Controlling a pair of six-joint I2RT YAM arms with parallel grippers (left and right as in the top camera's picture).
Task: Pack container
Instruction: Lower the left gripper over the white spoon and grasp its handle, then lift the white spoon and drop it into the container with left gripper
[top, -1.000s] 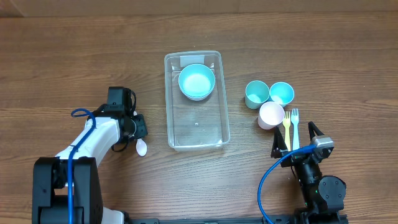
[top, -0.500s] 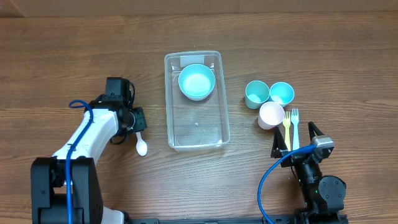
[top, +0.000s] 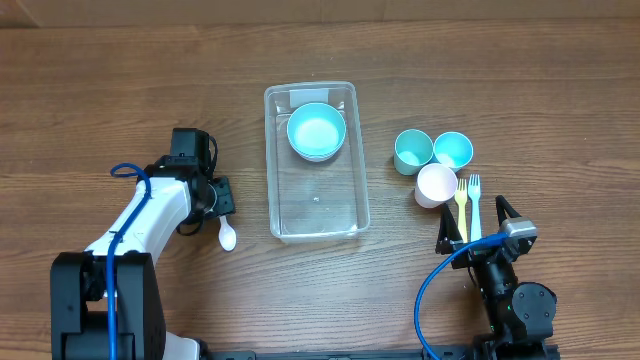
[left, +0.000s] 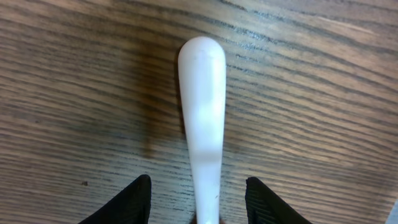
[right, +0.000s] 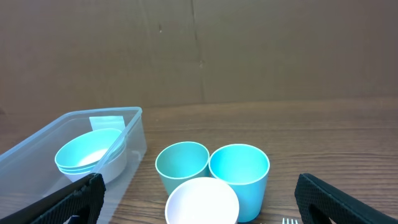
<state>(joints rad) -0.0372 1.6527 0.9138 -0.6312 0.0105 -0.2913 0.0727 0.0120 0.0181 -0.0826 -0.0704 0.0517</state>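
One clear container (top: 318, 205) sits mid-table, with light-blue bowls (top: 316, 131) stacked at its far end. To its left, the left gripper (left: 199, 180) has its jaws apart, straddling a white spoon (left: 202, 93). To its right stand three cups (top: 414, 150) and two forks (top: 467, 198), where the right gripper (top: 471, 222) gapes wide.

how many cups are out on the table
3. A teal cup and a blue cup stand side by side, right of the container. A white cup sits against them, nearer the robot.
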